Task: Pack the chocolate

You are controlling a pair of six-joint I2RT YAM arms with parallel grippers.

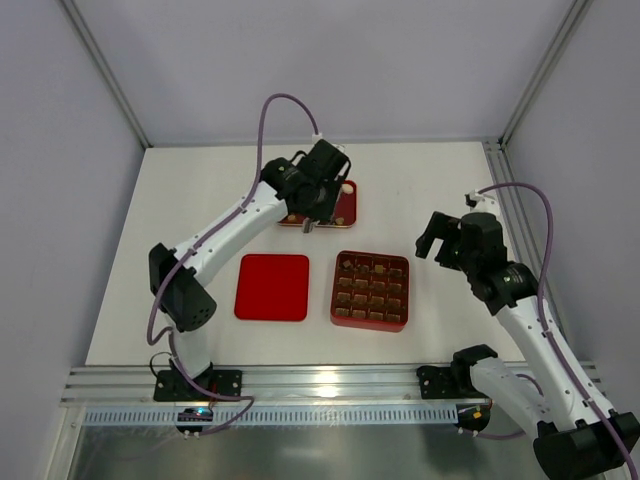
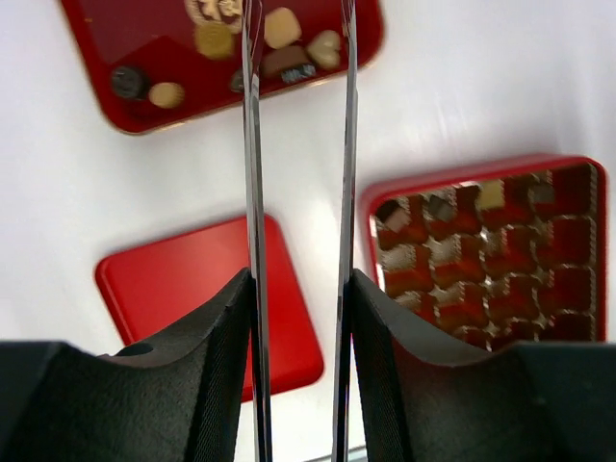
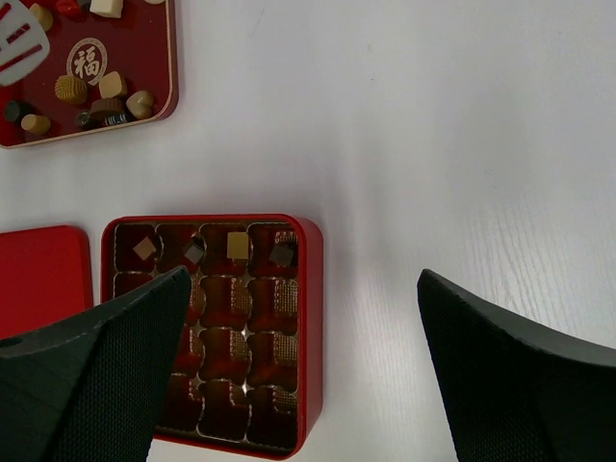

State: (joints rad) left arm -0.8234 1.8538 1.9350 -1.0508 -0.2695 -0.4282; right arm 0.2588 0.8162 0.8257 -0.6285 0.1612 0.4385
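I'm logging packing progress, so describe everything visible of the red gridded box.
The red gridded box is square with rounded corners, glossy red, uncovered, open side up, flat on the white table. Gold-toned liners divide it into small cells. Four chocolate pieces, tan and dark, sit in the row nearest the loose-chocolate tray; the other visible cells look empty. The flat lid lies beside it, apart. Only the table touches it.

A white table (image 1: 430, 190) sits between pale grey walls (image 1: 300, 60), aluminium rail (image 1: 330, 385) in front.
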